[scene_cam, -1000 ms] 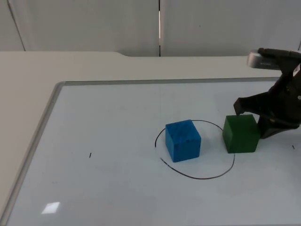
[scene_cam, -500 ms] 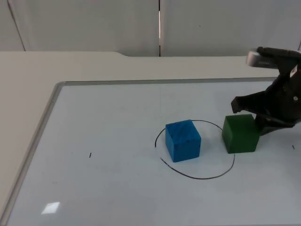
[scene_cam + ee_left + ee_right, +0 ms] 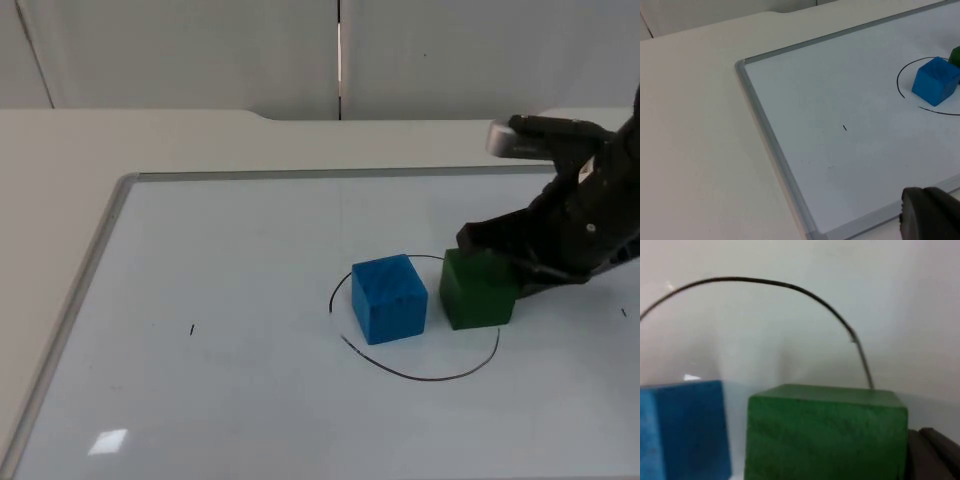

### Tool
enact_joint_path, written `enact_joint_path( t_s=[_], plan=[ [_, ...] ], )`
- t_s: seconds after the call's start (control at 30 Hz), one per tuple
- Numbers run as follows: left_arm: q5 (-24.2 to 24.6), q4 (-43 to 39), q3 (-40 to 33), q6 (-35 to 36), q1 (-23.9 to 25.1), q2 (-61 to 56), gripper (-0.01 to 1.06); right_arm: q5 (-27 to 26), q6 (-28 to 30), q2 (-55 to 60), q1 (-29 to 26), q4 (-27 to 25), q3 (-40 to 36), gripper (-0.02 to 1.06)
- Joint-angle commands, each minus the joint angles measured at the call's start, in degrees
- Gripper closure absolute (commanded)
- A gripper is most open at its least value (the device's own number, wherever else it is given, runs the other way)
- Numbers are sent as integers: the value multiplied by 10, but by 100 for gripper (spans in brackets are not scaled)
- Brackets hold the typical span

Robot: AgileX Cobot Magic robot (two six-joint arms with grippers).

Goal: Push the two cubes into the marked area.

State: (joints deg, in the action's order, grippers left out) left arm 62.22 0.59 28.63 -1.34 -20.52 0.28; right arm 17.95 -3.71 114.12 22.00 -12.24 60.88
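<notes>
Right gripper [image 3: 480, 250], fingers together, is pressing behind the green cube [image 3: 478, 289], which I am nudging inside the marked circle [image 3: 430, 375] beside the blue cube [image 3: 389, 298], so next I ease back while the left arm is waiting.

Right arm [image 3: 590, 215]: matte black, angular housing. Right gripper [image 3: 500, 250]: black, blocky fingers. Left gripper fingertip [image 3: 930, 217]: black, rounded, dull sheen.
</notes>
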Motion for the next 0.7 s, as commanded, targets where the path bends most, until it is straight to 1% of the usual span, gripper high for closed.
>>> enact_joint_path(
  t_s=[0.0, 0.67],
  plan=[
    [-6, -1, -3, 4, 0, -3, 105, -15, -3, -3, 6, -1, 3, 105],
    [-6, -1, -3, 4, 0, -3, 105, -15, -3, -3, 34, 0, 3, 105]
  ],
)
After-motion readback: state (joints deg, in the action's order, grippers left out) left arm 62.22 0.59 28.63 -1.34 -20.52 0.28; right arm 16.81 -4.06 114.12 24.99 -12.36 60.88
